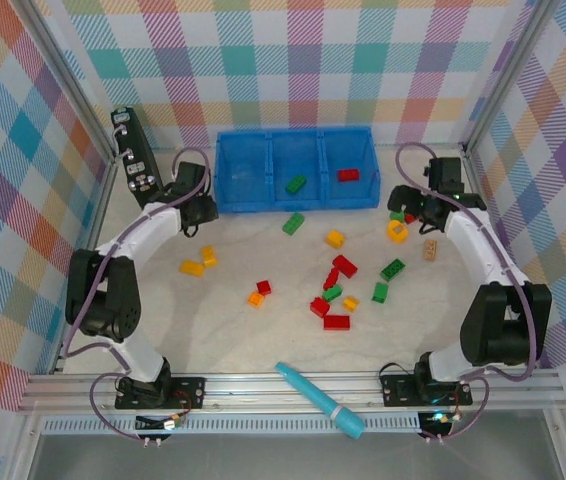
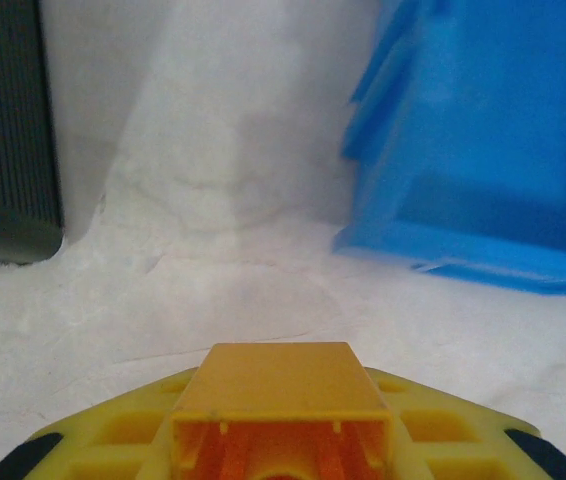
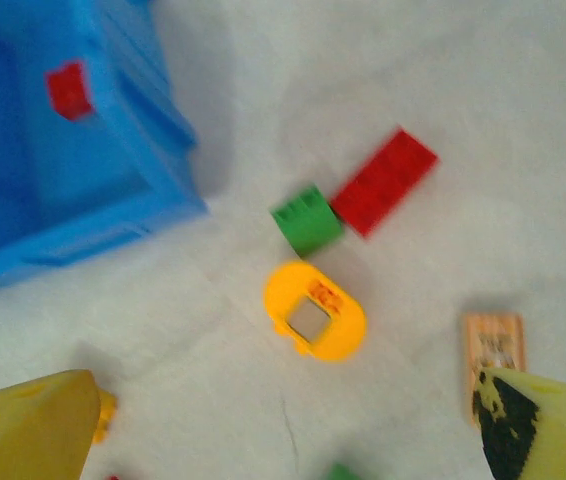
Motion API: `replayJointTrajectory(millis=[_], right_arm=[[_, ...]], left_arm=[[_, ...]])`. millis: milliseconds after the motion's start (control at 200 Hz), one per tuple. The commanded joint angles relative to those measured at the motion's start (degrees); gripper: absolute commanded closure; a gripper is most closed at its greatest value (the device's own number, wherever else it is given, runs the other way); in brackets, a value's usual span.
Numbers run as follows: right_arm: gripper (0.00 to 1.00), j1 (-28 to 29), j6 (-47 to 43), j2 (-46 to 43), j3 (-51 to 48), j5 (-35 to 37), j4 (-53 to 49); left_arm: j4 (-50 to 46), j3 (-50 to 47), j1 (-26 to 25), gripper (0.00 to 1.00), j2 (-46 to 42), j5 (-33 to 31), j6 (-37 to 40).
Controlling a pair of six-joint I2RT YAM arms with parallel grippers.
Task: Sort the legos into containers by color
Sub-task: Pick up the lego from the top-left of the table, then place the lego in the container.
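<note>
The blue bin [image 1: 244, 172] held two legos: one green brick [image 1: 295, 184], one red brick [image 1: 348, 175]. The left end effector [image 1: 201, 222] clamped one yellow-orange brick [image 2: 278, 385]; the right end effector [image 3: 283, 410] gaped wide over the counter [image 1: 213, 335].

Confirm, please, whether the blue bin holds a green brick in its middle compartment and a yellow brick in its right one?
Not quite: the right compartment of the blue bin holds a red brick, not a yellow one; the green brick does lie in the middle compartment. The top view shows this.
</note>
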Motion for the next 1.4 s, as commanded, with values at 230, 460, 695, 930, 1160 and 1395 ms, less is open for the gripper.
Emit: replayJointTrajectory(millis=[230, 460, 695, 930, 1160, 1395], right_arm=[[0.01, -5.1, 7.1, 2.9, -3.9, -14.9, 2.2], [0.01, -5.1, 5.9, 7.4, -4.9, -12.0, 5.4], [0.01, -5.1, 4.7, 12.0, -3.5, -9.0, 6.3], [0.01, -5.0, 5.3, 17.5, -0.1, -9.2, 7.3], [0.01, -4.4, 5.3, 21.4, 2.9, -8.6, 7.6], [0.01, -1.7, 4.2, 26.3, 7.5, -4.9, 5.1]], left_arm=[[2.0, 13.7, -3.1, 0.80, 2.6, 7.3, 0.0], [6.1, 20.4, -4.1, 0.77, 12.2, 9.9, -2.7], [6.0, 28.6, -4.6, 0.62, 21.0, 10.1, -3.3], [5.2, 30.3, -5.0, 0.43, 21.7, 10.4, -2.6], [5.2, 29.8, -5.1, 0.23, 19.7, 11.1, -2.1], [4.5, 29.0, -5.1, 0.22, 16.0, 11.3, -1.0]])
